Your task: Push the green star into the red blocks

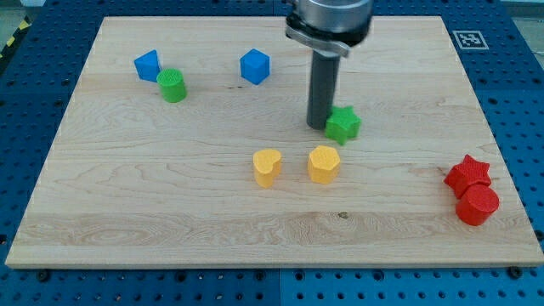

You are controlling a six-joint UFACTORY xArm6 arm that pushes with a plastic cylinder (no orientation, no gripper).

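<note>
The green star [344, 124] lies right of the board's middle. My tip [319, 126] stands on the board just left of the star, touching or nearly touching its left side. The red star [468, 173] and the red cylinder [477, 205] sit together near the board's right edge, low in the view, the cylinder just below the star and touching it. They are well to the right of and below the green star.
A yellow heart block [267, 167] and a yellow hexagon block [324, 163] lie below my tip. A blue block [255, 66] is up left of it. Another blue block [147, 65] and a green cylinder [172, 86] are at the top left. The wooden board [127, 204] rests on a blue pegboard.
</note>
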